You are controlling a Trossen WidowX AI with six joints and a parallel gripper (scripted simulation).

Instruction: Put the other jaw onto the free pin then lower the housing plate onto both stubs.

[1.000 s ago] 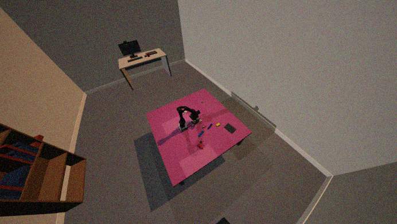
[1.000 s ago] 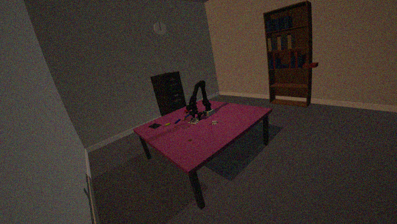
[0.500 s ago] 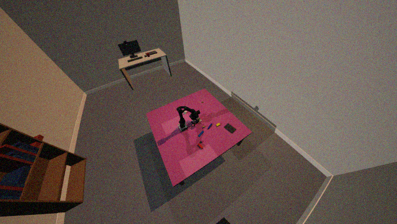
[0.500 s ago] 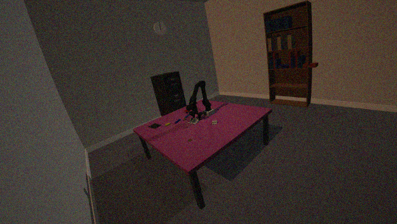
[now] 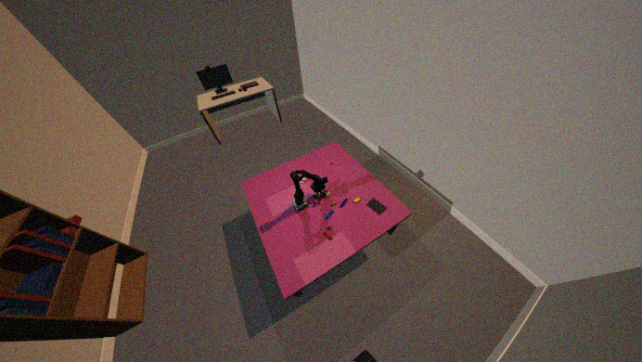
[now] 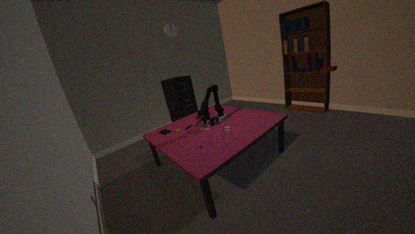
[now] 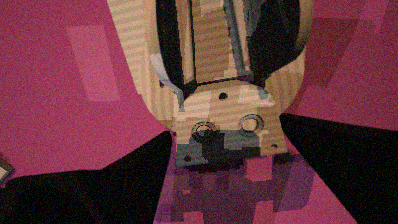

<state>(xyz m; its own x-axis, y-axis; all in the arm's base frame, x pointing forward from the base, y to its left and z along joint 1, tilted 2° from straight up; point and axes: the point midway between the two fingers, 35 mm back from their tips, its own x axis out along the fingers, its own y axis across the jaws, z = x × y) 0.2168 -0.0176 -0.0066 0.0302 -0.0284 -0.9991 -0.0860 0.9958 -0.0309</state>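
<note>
We see gripper (image 5: 321,192) (image 6: 206,125) (image 7: 223,127) with fingers apart, gripping nothing, astride housing plate (image 5: 324,193) (image 6: 206,128) (image 7: 225,107). Plate appears seated on both stubs (image 7: 251,124); gear mesh hidden from us. We judge only leveling check, withdrawal left.

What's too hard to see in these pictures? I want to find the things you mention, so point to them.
- Gear teeth under the tan plate (image 7: 225,107): the wrist view shows only its top.
- The thing at the wrist view's left edge (image 7: 5,171): cut off.
- The speck on the pink table (image 5: 278,260) (image 6: 240,120): too small in the top and outside views.
</note>
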